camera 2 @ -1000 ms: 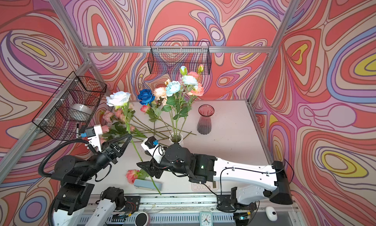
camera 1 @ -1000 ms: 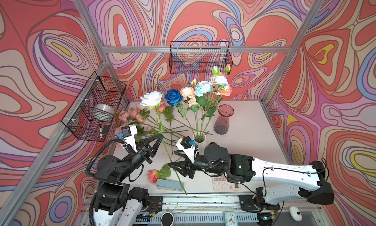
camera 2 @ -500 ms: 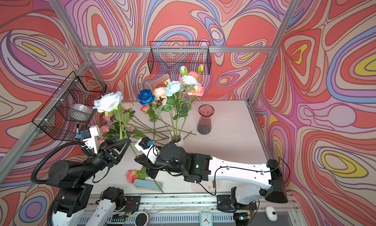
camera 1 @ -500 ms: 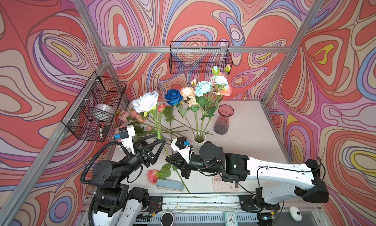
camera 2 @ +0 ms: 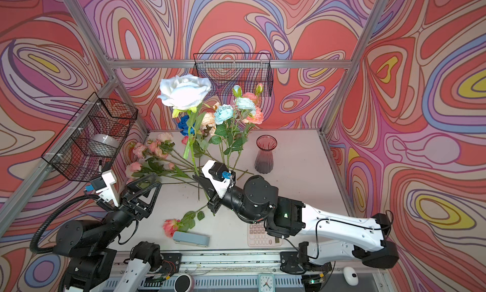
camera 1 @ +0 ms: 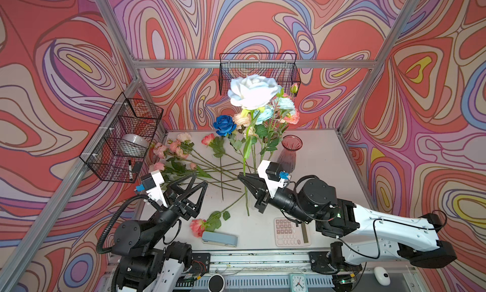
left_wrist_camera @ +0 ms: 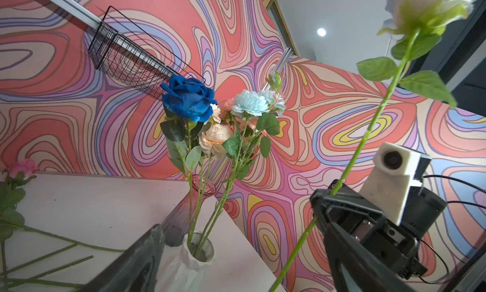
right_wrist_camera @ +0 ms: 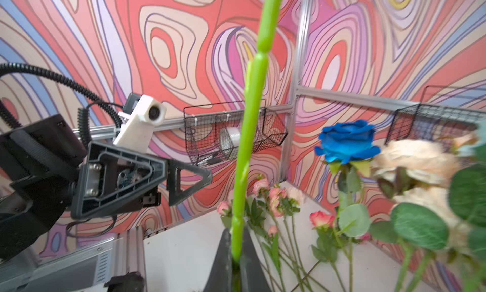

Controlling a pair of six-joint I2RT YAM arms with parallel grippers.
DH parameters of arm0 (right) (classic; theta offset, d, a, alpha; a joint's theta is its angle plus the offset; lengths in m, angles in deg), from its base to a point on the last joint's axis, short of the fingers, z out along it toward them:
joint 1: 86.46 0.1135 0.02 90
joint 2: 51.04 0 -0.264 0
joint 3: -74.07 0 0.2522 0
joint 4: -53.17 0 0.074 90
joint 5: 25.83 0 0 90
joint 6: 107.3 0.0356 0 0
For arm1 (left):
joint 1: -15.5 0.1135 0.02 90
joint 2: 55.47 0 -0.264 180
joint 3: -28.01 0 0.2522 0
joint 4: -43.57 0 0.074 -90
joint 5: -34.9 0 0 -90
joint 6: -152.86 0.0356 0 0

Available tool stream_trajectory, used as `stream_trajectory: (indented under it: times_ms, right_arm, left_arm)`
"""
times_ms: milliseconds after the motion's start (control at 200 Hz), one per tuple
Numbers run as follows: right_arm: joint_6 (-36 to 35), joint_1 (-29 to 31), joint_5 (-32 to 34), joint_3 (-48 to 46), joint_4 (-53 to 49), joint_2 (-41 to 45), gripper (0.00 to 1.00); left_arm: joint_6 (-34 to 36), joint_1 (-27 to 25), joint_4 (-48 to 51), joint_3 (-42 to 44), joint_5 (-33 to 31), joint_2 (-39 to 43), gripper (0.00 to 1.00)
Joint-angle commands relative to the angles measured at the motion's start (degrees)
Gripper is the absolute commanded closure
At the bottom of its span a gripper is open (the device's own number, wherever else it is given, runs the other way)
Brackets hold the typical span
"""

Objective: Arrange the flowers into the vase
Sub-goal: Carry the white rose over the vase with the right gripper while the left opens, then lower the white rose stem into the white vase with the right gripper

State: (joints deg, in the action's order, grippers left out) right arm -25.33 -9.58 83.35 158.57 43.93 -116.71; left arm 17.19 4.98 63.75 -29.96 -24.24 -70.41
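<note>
White rose [left_wrist_camera: 420, 6]: head cut by picture edge in left wrist view.
Calculator [camera 1: 288, 232]: partly covered by right arm [camera 1: 368, 225].
Peach blooms [right_wrist_camera: 418, 159]: blurred in right wrist view.

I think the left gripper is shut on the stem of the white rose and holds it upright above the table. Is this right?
Not quite: the right gripper is shut on the stem of the white rose, holding it upright above the table. The right wrist view shows the stem between its jaws; the left gripper stands open.
</note>
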Motion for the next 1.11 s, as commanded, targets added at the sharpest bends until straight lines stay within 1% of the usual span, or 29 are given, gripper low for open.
stream_trajectory:
  times_ms: [0, 225, 350, 426, 476, 626, 731, 806, 941, 1102]
  right_arm:
    - [-10.02, 0.21, 6.86, -1.57, 9.31, 1.62, 1.00]
    - [-20.99, 0.24, 12.00, -4.32, 17.45, 1.25, 1.00]
    - [-25.84, 0.18, 13.40, -5.08, 22.55, -0.68, 1.00]
    - [-27.36, -0.32, 13.71, -5.17, 24.72, -1.76, 1.00]
    - [-26.33, -1.28, 12.91, -5.09, 24.44, -2.05, 1.00]
    - [-16.28, -8.20, 7.02, -6.15, 20.32, -1.72, 1.00]
    - [-11.96, -10.41, 5.10, -7.92, 19.61, -2.07, 1.00]
    - [-9.83, -11.18, 4.62, -9.04, 19.01, -2.51, 1.00]
    - [-7.19, -11.25, 5.50, -11.49, 17.87, -3.23, 1.00]
    - [-2.47, -11.28, 6.92, -14.78, 15.00, -3.92, 1.00]
  left_arm:
    - [0.56, -0.22, 0.97, 0.69, -0.44, -0.60, 0.03]
    - [0.55, -0.23, 2.07, 2.65, -0.60, -0.71, 0.04]
    - [-0.16, -0.27, 1.57, 3.42, -0.36, -1.14, 0.05]
    - [-0.38, -0.28, 1.31, 3.42, -0.22, -1.41, 0.05]
    - [-0.61, -0.29, 1.10, 3.42, -0.19, -1.57, 0.05]
    - [-0.82, -0.29, 0.99, 3.23, 0.16, -1.94, 0.05]
    - [-0.69, -0.22, 1.23, 3.31, -0.01, -1.78, 0.05]
    - [-0.78, -0.28, 1.44, 3.41, -0.02, -1.76, 0.05]
    - [-1.22, -0.29, 1.02, 3.84, 0.04, -1.85, 0.05]
    - [-1.70, -0.24, 0.79, 4.24, 0.34, -2.07, 0.05]
